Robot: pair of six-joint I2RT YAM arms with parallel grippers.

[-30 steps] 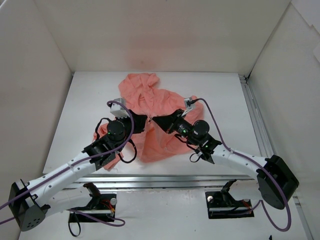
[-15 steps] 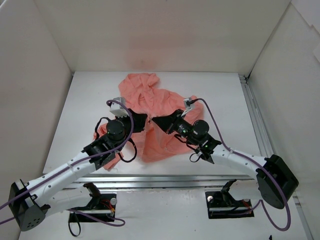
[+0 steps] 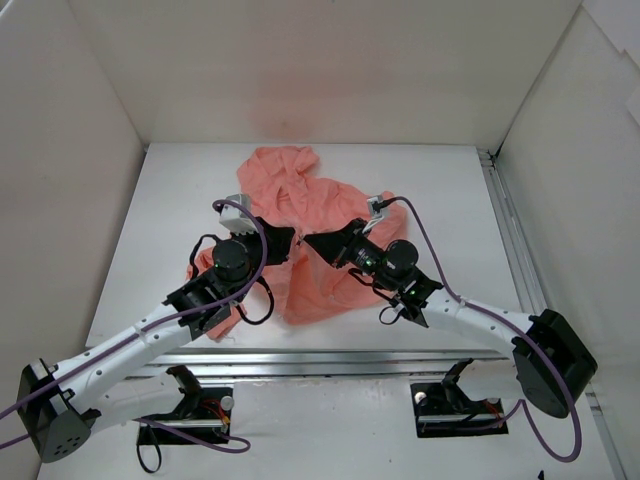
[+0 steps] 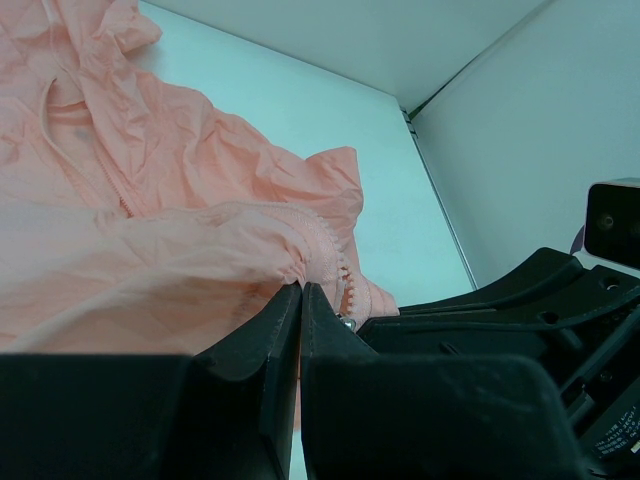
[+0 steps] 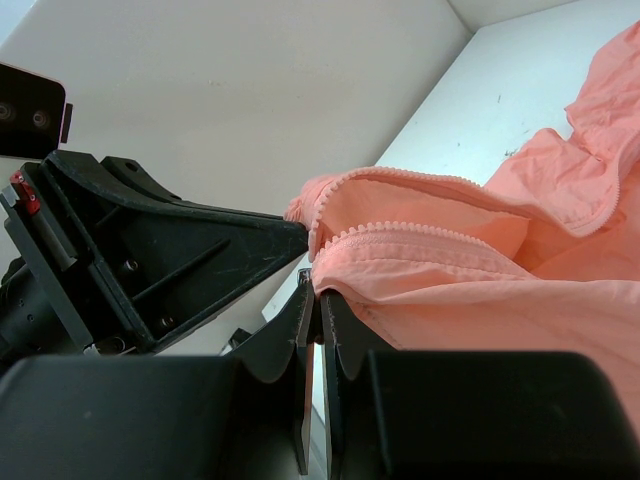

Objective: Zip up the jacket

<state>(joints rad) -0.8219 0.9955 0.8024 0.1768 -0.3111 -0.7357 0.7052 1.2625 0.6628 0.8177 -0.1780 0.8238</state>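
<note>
ok so left tool [image 3: 288,240] sits at near-middle of jacket [image 3: 300,195], fingers [image 4: 262,340] squeezed flat together on fabric fold right by zip teeth [image 4: 338,262]. right tool [image 3: 312,243] just beside it, tips nearly meeting, clamped on zip's metal pull, right under one teeth row. two teeth rows apart in right wrist view, zip not joined there. jacket itself salmon-pink wrinkly heap on white worktop [image 3: 450,200], far end bunched up toward back wall [image 3: 320,70].
</note>
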